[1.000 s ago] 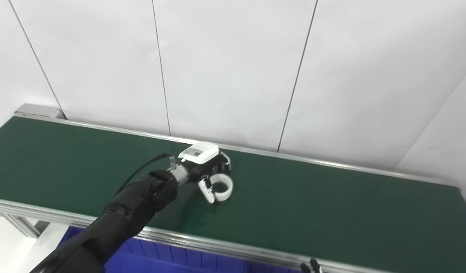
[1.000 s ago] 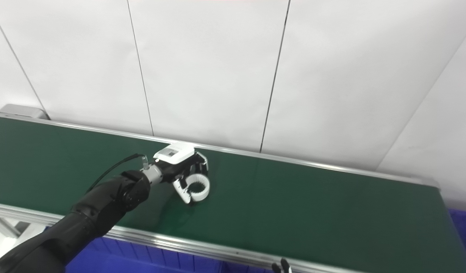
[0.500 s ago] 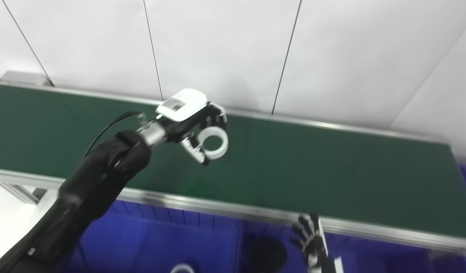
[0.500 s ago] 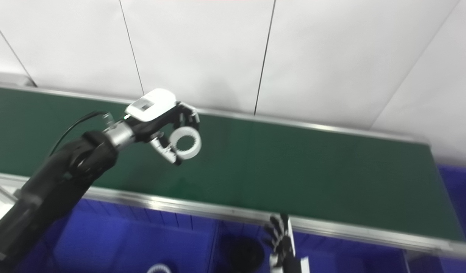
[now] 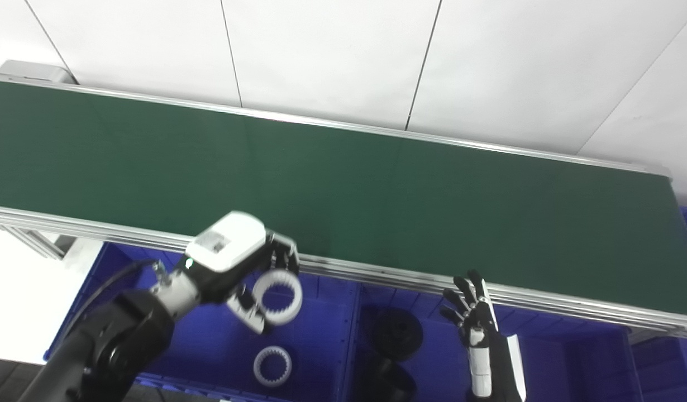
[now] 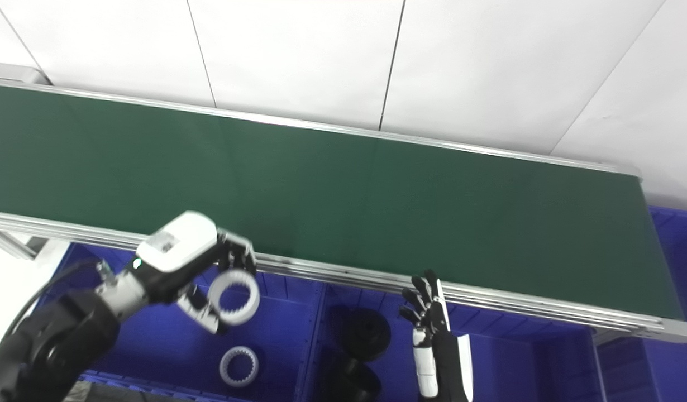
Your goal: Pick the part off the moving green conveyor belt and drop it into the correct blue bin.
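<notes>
My left hand (image 5: 240, 268) is shut on a white toothed ring (image 5: 277, 289), holding it in the air over the left blue bin (image 5: 209, 346), below the front rail of the green conveyor belt (image 5: 343, 190). Another white ring (image 5: 272, 366) lies on that bin's floor. The ring in my hand also shows in the right eye view (image 6: 234, 297). My right hand (image 5: 471, 312) is open, fingers spread upward, empty, over the middle bin (image 5: 427, 357) in front of the belt.
The middle bin holds black round parts (image 5: 399, 334). A further blue bin (image 5: 662, 363) sits at the right. The belt's metal front rail (image 5: 377, 273) runs between the belt and the bins. A white panelled wall stands behind.
The camera has tilted down, showing the bins. My left hand has carried the ring off the belt, toward me and down, over the left bin. My right hand shows more fully.
</notes>
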You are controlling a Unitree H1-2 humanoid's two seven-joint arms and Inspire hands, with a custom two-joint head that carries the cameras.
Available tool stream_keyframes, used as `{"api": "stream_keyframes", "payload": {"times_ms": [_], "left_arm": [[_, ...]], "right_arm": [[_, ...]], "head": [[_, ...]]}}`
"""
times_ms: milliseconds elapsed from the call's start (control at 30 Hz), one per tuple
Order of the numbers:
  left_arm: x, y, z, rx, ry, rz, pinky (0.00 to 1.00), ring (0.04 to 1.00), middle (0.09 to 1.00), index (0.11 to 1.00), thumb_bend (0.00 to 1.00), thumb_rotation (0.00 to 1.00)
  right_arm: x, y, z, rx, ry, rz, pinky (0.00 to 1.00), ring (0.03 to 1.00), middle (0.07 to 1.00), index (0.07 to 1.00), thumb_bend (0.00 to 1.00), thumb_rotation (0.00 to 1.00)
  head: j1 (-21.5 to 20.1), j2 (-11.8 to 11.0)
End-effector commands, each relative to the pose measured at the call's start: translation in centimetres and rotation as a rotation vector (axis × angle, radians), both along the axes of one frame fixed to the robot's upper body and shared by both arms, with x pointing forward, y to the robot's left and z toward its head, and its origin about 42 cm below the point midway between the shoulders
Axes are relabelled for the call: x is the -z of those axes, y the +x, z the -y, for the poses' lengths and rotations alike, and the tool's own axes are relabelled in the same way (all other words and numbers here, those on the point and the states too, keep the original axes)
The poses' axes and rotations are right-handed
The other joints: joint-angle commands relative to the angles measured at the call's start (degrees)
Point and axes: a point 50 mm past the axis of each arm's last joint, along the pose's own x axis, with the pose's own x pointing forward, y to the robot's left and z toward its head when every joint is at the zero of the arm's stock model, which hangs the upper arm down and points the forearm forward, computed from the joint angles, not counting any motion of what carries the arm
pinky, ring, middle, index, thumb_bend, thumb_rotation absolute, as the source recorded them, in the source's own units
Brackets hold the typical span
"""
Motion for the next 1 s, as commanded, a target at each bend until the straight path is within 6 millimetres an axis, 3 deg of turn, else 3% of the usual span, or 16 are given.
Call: {"api": "stream_keyframes", "payload": {"times_ms": [0,300,367,400,433,467,533,600,800,967], "left_arm": [[-1.2,0.0,-0.5,-0.006,0.009,0.064,0.52,0.487,0.497,0.481,0.52,0.0],[0.4,-0.4,-0.8,-0.008,0.013,0.076,0.53,0.511,0.497,0.482,0.52,0.0],[0.3,-0.3,-1.0,0.002,0.017,0.08,0.57,0.584,0.581,0.488,0.52,0.04],[0.5,-0.3,-1.2,0.007,0.026,0.086,0.6,0.637,0.648,0.591,0.74,0.15],[0.7,-0.3,-1.4,0.013,0.042,0.093,0.66,0.708,0.726,0.685,0.87,0.24],[1.0,-0.3,-1.6,0.02,0.054,0.101,0.8,0.831,0.855,0.808,0.95,0.37],[1.2,-0.3,-1.9,0.029,0.067,0.114,0.95,0.948,0.973,0.93,0.99,0.5],[1.0,-0.3,-1.9,0.033,0.075,0.118,0.98,0.966,0.991,0.962,1.0,0.55],[-0.1,-0.5,-1.7,0.005,0.01,0.106,0.95,0.957,0.991,0.972,1.0,0.54],[-1.7,-2.0,-0.9,-0.067,-0.217,0.041,0.94,0.954,0.992,0.964,1.0,0.55]], "right_arm": [[-1.0,0.3,-0.3,0.004,0.015,0.035,0.8,0.869,0.926,0.98,0.86,1.0],[-0.9,0.1,-0.8,-0.005,0.021,0.037,0.8,0.886,0.93,0.98,0.84,1.0],[-0.9,0.1,-0.9,0.0,0.023,0.035,0.8,0.882,0.929,0.981,0.84,1.0],[-1.0,0.1,-1.0,0.001,0.024,0.034,0.79,0.881,0.929,0.981,0.85,1.0],[-1.0,0.1,-1.0,0.001,0.024,0.034,0.8,0.882,0.931,0.982,0.86,1.0],[-1.0,0.2,-1.1,0.0,0.023,0.035,0.8,0.884,0.932,0.983,0.86,1.0],[-1.0,0.2,-1.1,0.0,0.024,0.038,0.8,0.885,0.933,0.981,0.86,1.0],[-1.0,0.2,-1.1,0.0,0.026,0.043,0.8,0.885,0.934,0.982,0.86,1.0],[-1.2,0.3,-1.1,0.001,0.025,0.056,0.79,0.885,0.935,0.979,0.86,1.0],[-1.3,0.2,-0.9,0.023,0.0,0.06,0.85,0.902,0.937,0.972,0.87,1.0]], "head": [[-1.0,0.2],[-1.3,0.0],[-1.5,-0.1],[-1.5,-0.1],[-1.6,0.0],[-1.7,0.0],[-1.9,0.1],[-2.1,0.2],[-2.3,0.6],[-3.0,0.9]]}}
